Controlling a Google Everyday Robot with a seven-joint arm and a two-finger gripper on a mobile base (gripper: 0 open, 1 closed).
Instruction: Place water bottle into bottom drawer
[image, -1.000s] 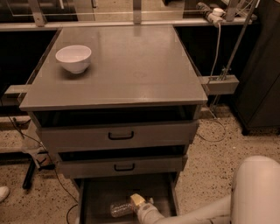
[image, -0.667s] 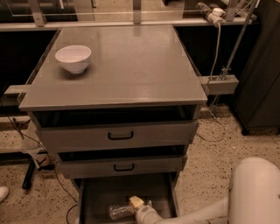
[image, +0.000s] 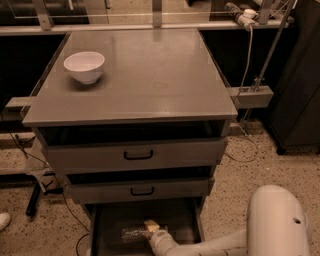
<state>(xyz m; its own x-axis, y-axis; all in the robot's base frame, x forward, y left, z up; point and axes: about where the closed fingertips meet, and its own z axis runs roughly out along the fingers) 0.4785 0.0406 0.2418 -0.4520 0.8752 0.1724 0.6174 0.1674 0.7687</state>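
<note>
Grey metal of the bottom drawer (image: 182, 220) is seen beneath the water bottle (image: 132, 233), which is laid on its side at nine o'clock of the gripper (image: 151, 228). The bottle is gripped. Release should be made low and gently, so that rolling is avoided.

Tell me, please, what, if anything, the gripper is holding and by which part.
In the bottom drawer the gripper is holding the right end of the water bottle, which lies on its side.
</note>
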